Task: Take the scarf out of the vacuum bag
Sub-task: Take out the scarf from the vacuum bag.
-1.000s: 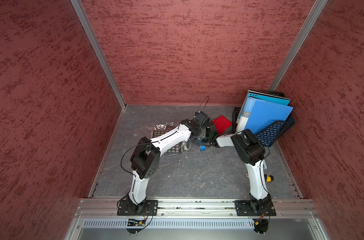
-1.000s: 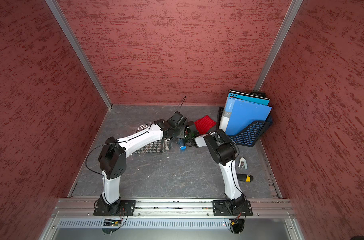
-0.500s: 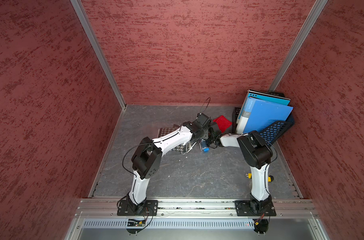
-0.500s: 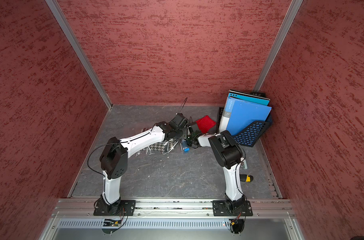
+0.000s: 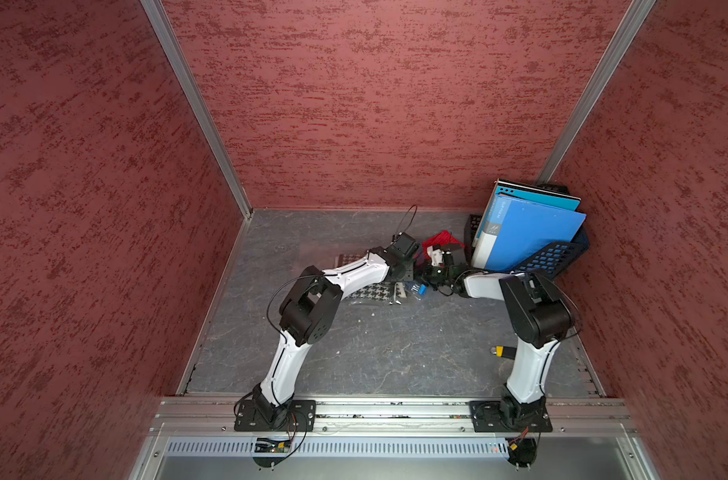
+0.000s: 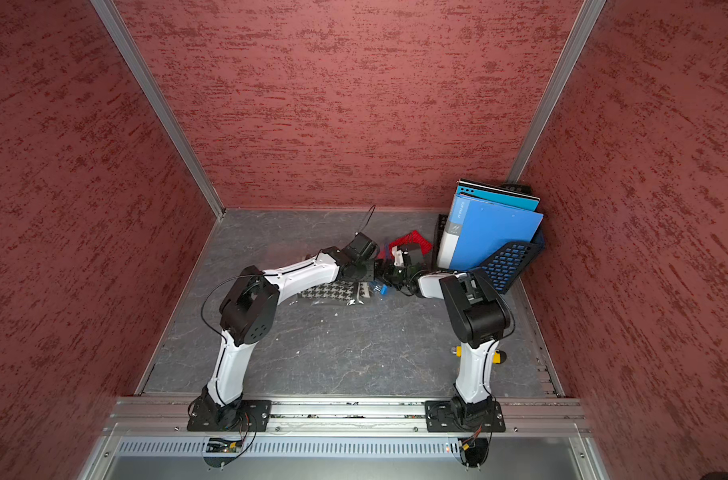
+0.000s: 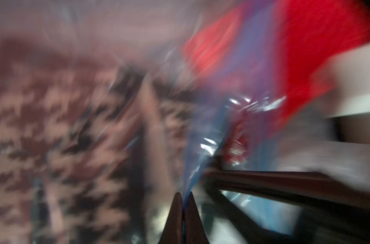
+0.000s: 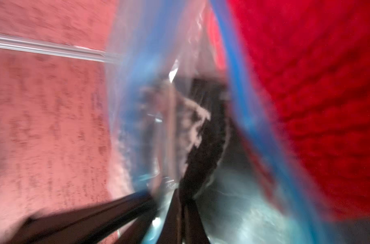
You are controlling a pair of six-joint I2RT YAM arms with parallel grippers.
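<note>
Pinch on the vacuum bag (image 8: 150, 52) by left hand (image 7: 184, 195) and on the scarf by right hand (image 8: 180, 202), both closed, low, nearly tip to tip.

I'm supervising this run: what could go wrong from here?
The right gripper is shut on the scarf and the left gripper on the thin vacuum bag; it may slip or tear. The red knit cloth lies right beside them and could snag. The right arm's elbow hangs near the blue file rack and might knock it.

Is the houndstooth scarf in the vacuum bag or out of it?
In: the right wrist view shows the scarf inside the clear plastic of the vacuum bag.
</note>
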